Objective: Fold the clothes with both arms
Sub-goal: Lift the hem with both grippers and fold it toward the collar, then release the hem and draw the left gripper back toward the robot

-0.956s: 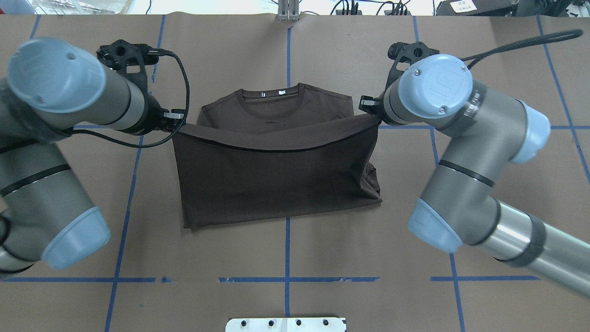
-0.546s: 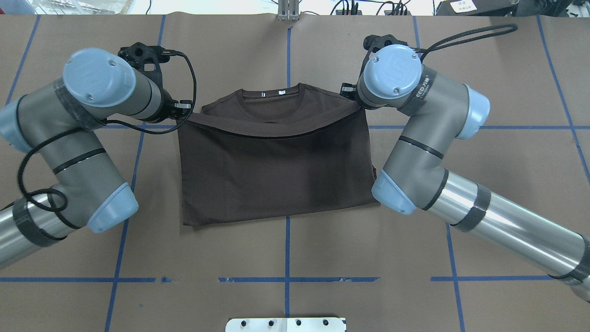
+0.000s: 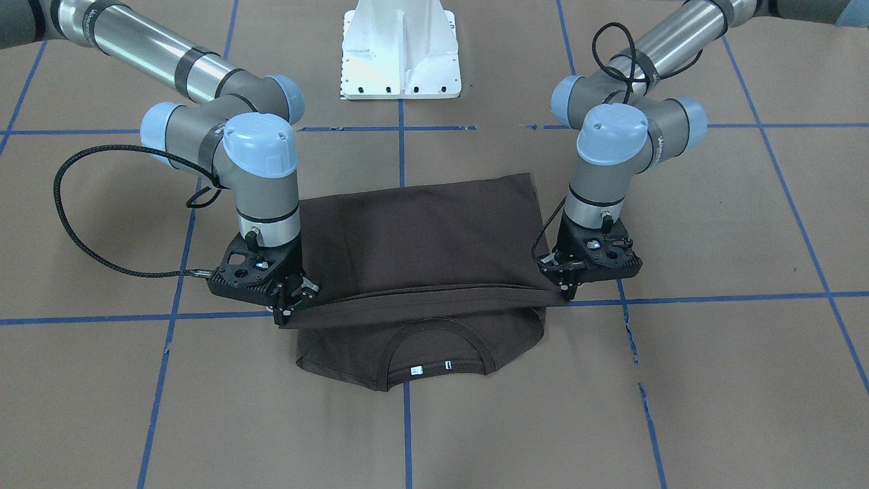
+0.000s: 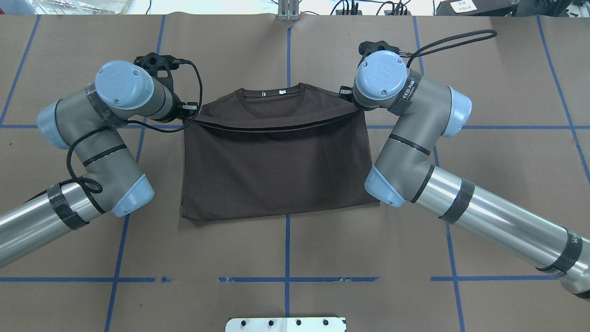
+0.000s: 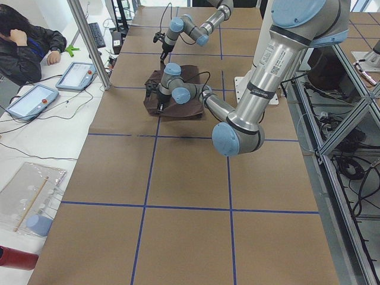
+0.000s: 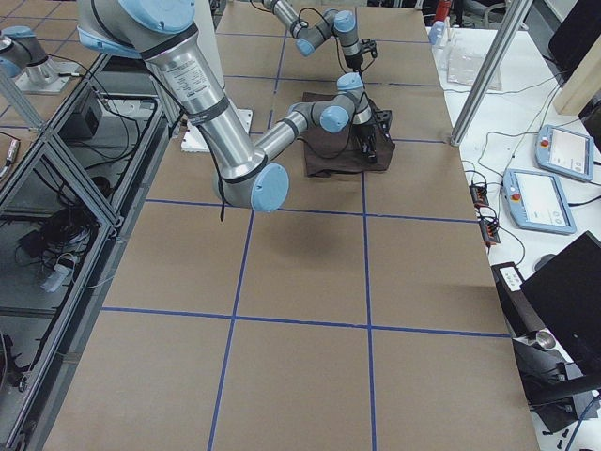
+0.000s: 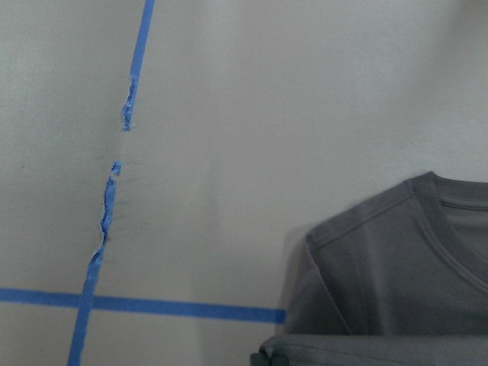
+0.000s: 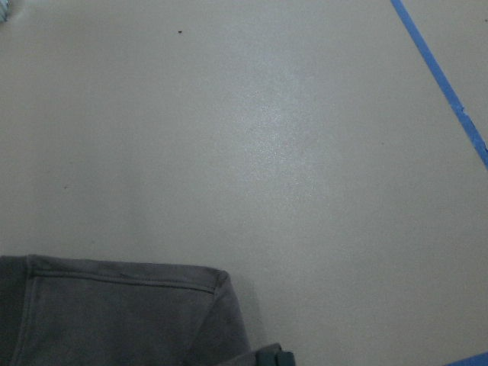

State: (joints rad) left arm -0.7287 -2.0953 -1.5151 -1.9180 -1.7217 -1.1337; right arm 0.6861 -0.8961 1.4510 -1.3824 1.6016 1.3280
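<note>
Dark brown T-shirt (image 4: 276,170) lies flat at table centre. Its collar (image 3: 434,322) is on the side away from the robot, with the white neck tags (image 3: 416,370) showing. The lower half is doubled up over the chest. The hem (image 4: 272,125) runs as a taut line with a slight sag, just short of the collar, and looks to be held barely off the layer beneath. Left gripper (image 3: 567,291) is clenched on one hem corner and right gripper (image 3: 288,309) on the other, both low over the cloth. Judgement: light, limp cotton with no stiffness of its own, so it droops wherever unsupported. It is not fragile and is unlikely to slide on the paper. Best held at corners or along a seamed edge, pinching every layer. Uneven tension between the two arms would skew the fold. Around it is the brown paper table (image 4: 286,55) gridded with blue tape lines (image 4: 287,249). The white pedestal (image 3: 400,47) stands on the robot's side.
</note>
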